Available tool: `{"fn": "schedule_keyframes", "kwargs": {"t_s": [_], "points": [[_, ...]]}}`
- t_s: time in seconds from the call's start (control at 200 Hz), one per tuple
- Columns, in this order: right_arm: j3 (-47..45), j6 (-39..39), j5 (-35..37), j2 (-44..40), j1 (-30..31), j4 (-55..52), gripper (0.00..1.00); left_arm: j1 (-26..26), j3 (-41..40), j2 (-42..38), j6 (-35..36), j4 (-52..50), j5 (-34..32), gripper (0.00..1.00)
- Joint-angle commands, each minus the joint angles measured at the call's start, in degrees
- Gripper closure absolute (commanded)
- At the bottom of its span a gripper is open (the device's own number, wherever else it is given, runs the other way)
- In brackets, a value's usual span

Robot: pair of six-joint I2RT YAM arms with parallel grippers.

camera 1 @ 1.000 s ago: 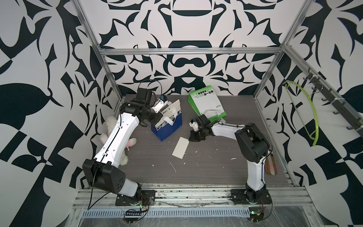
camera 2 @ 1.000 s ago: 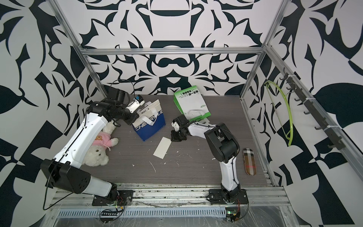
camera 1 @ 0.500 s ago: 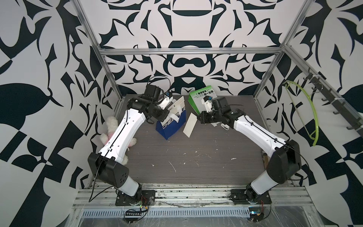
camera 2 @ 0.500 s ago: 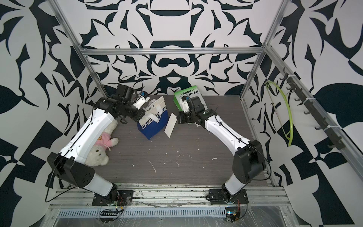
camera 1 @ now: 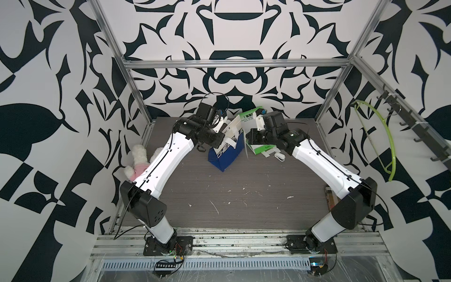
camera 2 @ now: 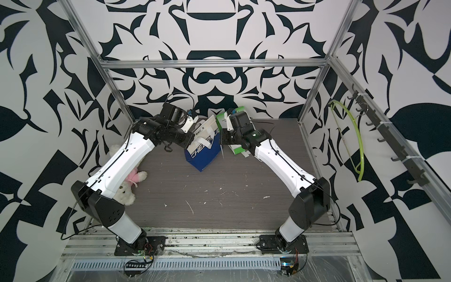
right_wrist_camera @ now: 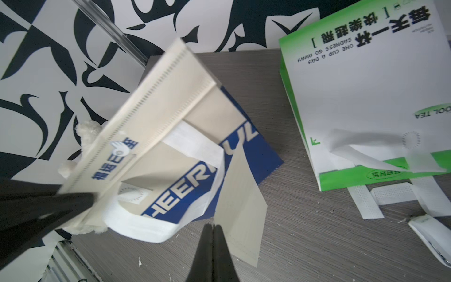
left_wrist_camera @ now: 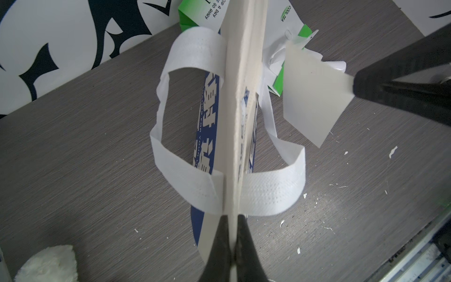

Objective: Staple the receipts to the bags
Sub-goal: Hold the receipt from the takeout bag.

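- Navy blue and white paper carrier bag (camera 1: 225, 156) with "CHEER" lettering stands upright on the grey wood-grain table (camera 1: 244, 207). It is the landmark here.
- The left gripper (left_wrist_camera: 233, 219) is clamped tight on this bag's cream top edge, pressing the mouth flat, so the inside is hidden.
- The bag's white ribbon handles (left_wrist_camera: 185, 180) loop out to both sides of the pinched edge.
- The right gripper (right_wrist_camera: 213, 227) is closed on a corner of a plain cream paper receipt (right_wrist_camera: 240, 207), held in the air just beside the navy bag's lettered face.
- One handle loop hangs between slip and bag. Whether they touch cannot be told.
- A white paper bag with green sides and "COOL TEA" print (right_wrist_camera: 353, 97) lies flat near the navy bag, on the right arm's side. The right wrist covers much of it in both top views.
- A small white plastic stapler (right_wrist_camera: 432, 236) lies beyond that bag's handles.
- A white teddy bear in a pink shirt (camera 2: 127, 193) lies well apart on the left arm's side, partly under the arm.
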Motion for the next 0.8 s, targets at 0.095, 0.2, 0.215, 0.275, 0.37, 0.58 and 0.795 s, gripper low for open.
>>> {"fn": "schedule_keyframes", "kwargs": {"t_s": [0.095,0.2,0.215,0.275,0.37,0.58,0.795], "points": [[2.03,3.86,-0.90,0.29,1.94,6.29,1.00,-1.63,5.01,3.45,4.87,-6.01,0.55,1.00],[0.62,6.07,-1.22,0.12,2.31,9.55,1.00,-1.98,4.99,3.70,6.60,-5.92,1.31,0.93],[0.61,6.27,-1.22,0.17,2.41,9.69,1.00,-1.98,4.98,3.63,6.70,-5.81,1.41,0.91],[0.87,6.56,-1.22,0.68,2.72,9.91,1.00,-1.98,4.70,3.36,7.22,-5.10,2.14,0.82],[0.64,7.11,-1.66,1.28,2.94,10.83,1.00,-2.01,4.41,2.81,8.40,-4.05,3.68,0.69],[0.17,7.84,-2.19,1.51,2.91,11.74,1.00,-1.94,4.66,2.08,9.64,-2.37,5.59,0.53],[-1.61,8.61,-4.14,1.27,2.93,13.89,1.00,-1.67,5.95,1.42,10.23,-1.39,5.94,0.49]]}}
